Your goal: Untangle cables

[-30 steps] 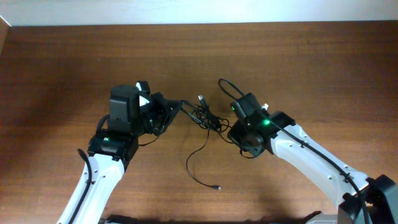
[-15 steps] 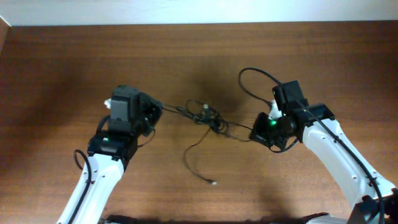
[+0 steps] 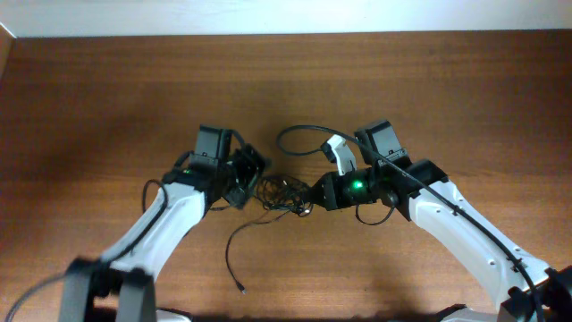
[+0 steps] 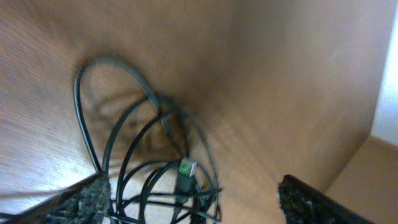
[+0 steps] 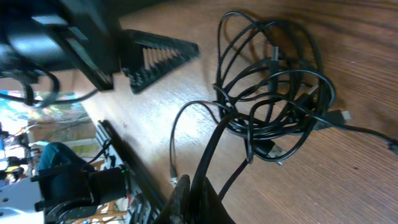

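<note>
Cables (image 3: 281,190): we list one tangled bundle of thin black cords, lying on the tabletop (image 3: 107,98) near its middle, between the two arms. A loose strand (image 3: 227,255) trails from the bundle toward the near edge. Left pincer (image 3: 256,182): released, fingers (image 4: 74,200) spread wide on either side of the bundle, with a plug (image 4: 185,174) between them. Right pincer (image 3: 311,192): clenched on one cord at the bundle's right side, tips pressed together.
</note>
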